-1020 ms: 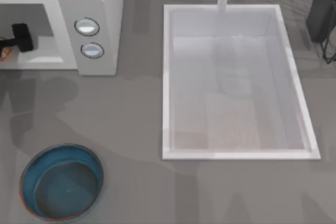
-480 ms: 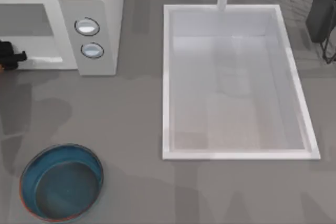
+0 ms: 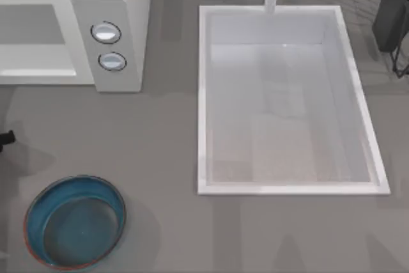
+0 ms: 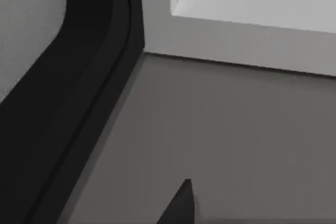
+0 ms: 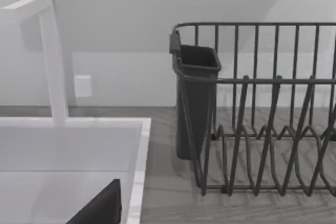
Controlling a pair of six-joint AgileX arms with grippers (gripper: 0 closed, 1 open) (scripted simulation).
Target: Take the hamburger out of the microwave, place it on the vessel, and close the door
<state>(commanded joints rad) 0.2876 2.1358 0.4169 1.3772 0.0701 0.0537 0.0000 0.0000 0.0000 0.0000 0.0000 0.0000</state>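
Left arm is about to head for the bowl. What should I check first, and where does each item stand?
1. Vessel upright, open to receive: ok.
2. Hamburger held in left pincer at the table's left edge: cannot tell.
3. Table bare between that pincer and the vessel: ok.
4. Microwave closed: not ok, cavity open.
5. Right pincer parked by the sink and dish rack, away from the work: ok.

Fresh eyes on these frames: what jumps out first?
The big white sink takes up the middle and right of the table. The blue bowl sits at the near left corner, with nothing in it, and the microwave stands at the far left, its cavity open. The left hand peeks in at the left edge.
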